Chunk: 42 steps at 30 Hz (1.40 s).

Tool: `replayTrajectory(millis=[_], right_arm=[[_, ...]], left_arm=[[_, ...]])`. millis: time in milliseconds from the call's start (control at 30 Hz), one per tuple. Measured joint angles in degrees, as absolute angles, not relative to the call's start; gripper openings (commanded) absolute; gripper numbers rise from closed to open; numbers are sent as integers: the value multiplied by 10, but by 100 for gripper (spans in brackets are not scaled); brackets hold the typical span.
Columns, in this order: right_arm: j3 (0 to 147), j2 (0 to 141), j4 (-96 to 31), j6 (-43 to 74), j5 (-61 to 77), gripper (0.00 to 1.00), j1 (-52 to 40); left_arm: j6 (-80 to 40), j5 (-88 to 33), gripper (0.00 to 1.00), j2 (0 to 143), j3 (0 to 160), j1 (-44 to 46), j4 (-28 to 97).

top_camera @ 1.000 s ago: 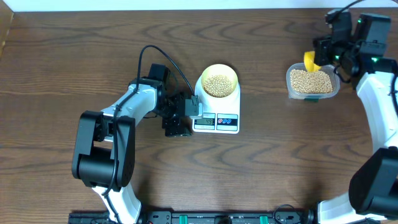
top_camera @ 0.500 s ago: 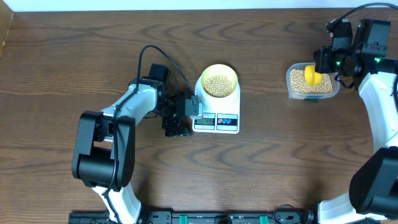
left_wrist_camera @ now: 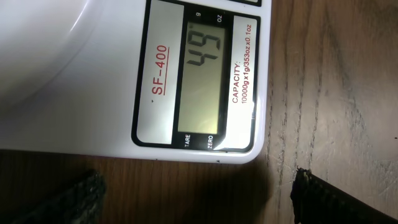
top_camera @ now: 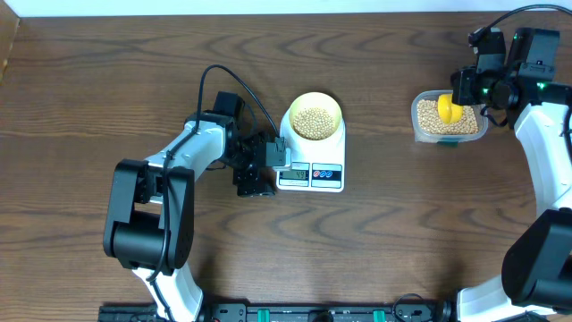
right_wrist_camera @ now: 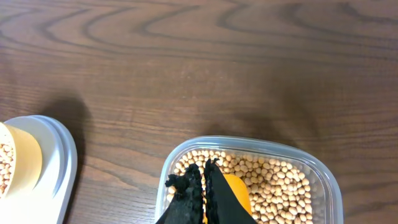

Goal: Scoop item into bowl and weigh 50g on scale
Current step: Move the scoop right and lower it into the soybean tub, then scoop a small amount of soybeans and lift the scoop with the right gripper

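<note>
Reading 49 on the scale point(left_wrist_camera: 124, 74), I risk overshoot: my right jaws clamp the scoop point(top_camera: 448, 109) in the tub point(top_camera: 480, 133) of beans point(top_camera: 466, 122), and a full load into the bowl point(top_camera: 315, 97) on the scale would exceed 50. Left jaws stand apart.

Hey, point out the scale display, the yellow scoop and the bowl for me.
scale display point(left_wrist_camera: 202, 84): left wrist view, middle of the grey LCD, on the digits.
yellow scoop point(top_camera: 449, 110): overhead view, on its round yellow head.
bowl point(top_camera: 315, 95): overhead view, on the rim at the picture's upper side.
</note>
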<state>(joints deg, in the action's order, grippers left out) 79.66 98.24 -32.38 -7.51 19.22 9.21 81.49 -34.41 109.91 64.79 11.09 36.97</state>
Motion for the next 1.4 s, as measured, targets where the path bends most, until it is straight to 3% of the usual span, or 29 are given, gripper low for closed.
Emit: replayTrajectory(millis=[1067, 1400], right_arm=[[797, 1027, -309, -74, 157, 1, 92], [797, 1027, -289, -15, 180, 1, 93]], left_arm=[[815, -344, 98, 1099, 648, 111, 370], [815, -344, 98, 1099, 648, 111, 370]])
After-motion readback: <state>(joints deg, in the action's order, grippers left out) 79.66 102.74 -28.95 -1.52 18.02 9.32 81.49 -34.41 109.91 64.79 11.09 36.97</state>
